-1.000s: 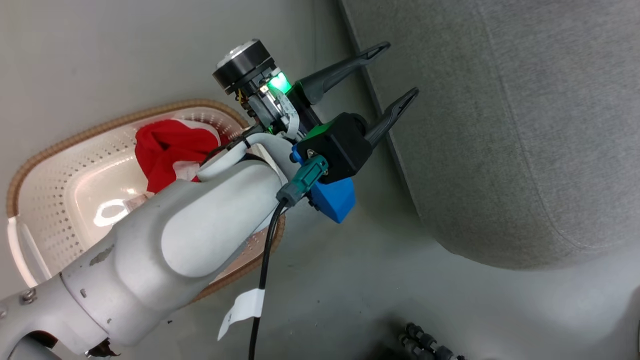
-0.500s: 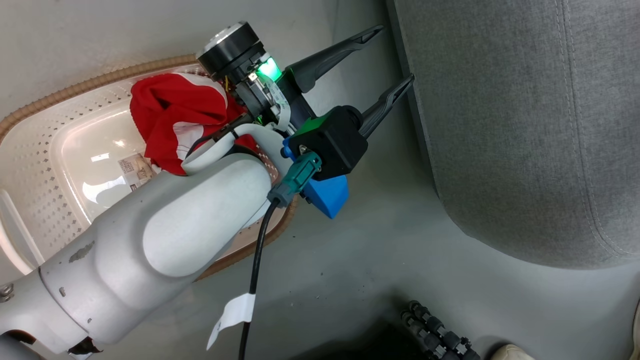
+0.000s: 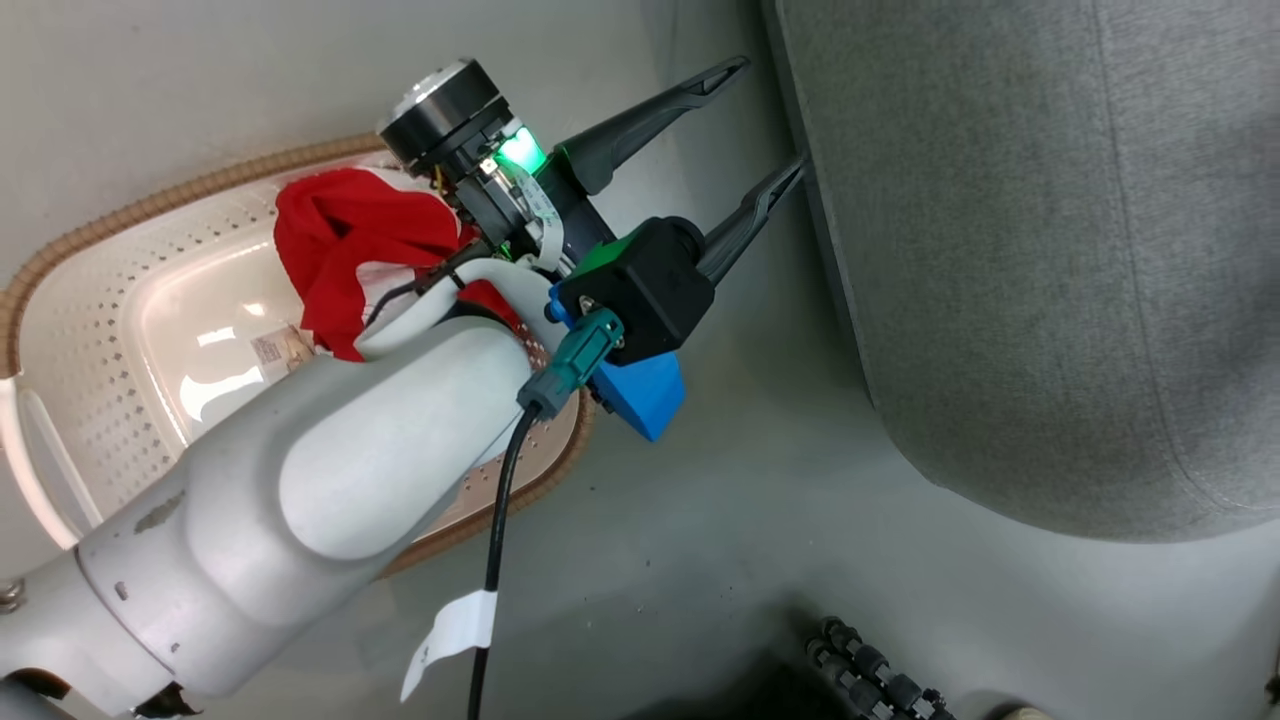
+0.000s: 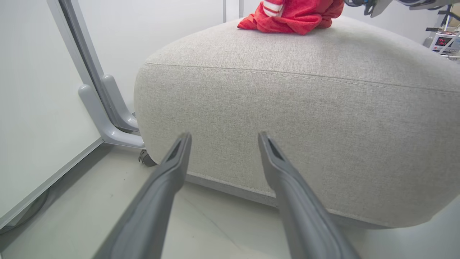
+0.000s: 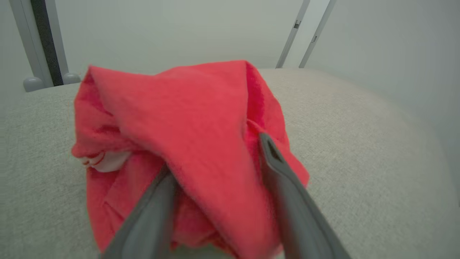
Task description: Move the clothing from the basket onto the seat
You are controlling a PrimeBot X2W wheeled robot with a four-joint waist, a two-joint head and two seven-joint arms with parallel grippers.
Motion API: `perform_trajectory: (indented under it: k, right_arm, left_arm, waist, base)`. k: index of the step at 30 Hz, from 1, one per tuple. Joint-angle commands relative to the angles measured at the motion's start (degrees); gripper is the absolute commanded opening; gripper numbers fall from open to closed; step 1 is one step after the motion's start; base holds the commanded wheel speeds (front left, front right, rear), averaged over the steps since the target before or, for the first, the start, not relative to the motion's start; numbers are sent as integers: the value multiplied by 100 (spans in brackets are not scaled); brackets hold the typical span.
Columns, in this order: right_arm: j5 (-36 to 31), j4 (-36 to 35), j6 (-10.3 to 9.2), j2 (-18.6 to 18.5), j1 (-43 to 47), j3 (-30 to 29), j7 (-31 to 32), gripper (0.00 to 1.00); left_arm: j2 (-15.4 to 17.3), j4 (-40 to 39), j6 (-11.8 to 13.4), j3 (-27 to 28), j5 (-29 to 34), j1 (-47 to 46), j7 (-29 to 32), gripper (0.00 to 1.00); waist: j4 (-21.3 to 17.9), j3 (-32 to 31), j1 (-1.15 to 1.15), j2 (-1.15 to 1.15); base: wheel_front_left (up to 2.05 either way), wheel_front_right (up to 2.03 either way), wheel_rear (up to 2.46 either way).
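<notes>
A red garment (image 3: 350,240) of the clothing lies in the cream basket (image 3: 150,205), partly hidden behind my left arm. My left gripper (image 3: 765,118) is open and empty, its fingers pointing at the grey seat (image 3: 1000,250) from just off its edge. In the left wrist view that gripper (image 4: 224,138) faces the seat's side (image 4: 287,108), and a second red garment (image 4: 291,16) rests on top. My right gripper (image 5: 215,158) hovers over this garment (image 5: 187,115) on the seat (image 5: 359,144). Its fingers stand wide apart, with loose fabric draped between and over them.
A black corrugated cable (image 3: 870,670) lies on the floor at the bottom. A grey frame post (image 4: 104,108) and white wall panels stand beside the seat. A label (image 3: 280,350) sits on the basket's bottom. Bare floor separates basket and seat.
The head camera has shifted, so the whole picture moved. My left gripper stays open and empty by the seat's edge. The garment in the basket lies as before.
</notes>
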Motion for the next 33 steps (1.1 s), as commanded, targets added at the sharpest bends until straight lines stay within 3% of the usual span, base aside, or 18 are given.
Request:
perform_trajectory:
  k: [1, 10, 15, 25, 33]
  right_arm:
    - [19, -103, 1, 35, 194, 73, -23, 100]
    - [27, -1084, 1, 311, 1606, 658, -23, 100]
    - [30, -1414, 1, 289, 1995, 938, -23, 100]
    - [71, -1874, 1, 218, 2525, 2182, -22, 100]
    - [162, -1945, 1, 233, 2743, 3029, -23, 100]
  left_arm:
    - [-39, 30, 44, -3, -47, 91, -78, 100]
    - [-406, 522, 299, 313, -486, 633, -634, 100]
    - [-487, 681, 410, 579, -646, 921, -716, 100]
    - [-538, 321, 662, 2023, -446, 1918, -727, 100]
    - [-777, 168, 479, 3192, -35, 2800, -724, 100]
  waist:
    - [4, -139, 0, 0]
    - [235, -1221, 0, 0]
    - [414, -1692, 0, 0]
    - [906, -2658, 0, 0]
    - [1323, -3268, 0, 0]
  base:
    - [0, 0, 0]
    - [0, 0, 0]
    - [0, 0, 0]
    - [0, 0, 0]
    - [0, 0, 0]
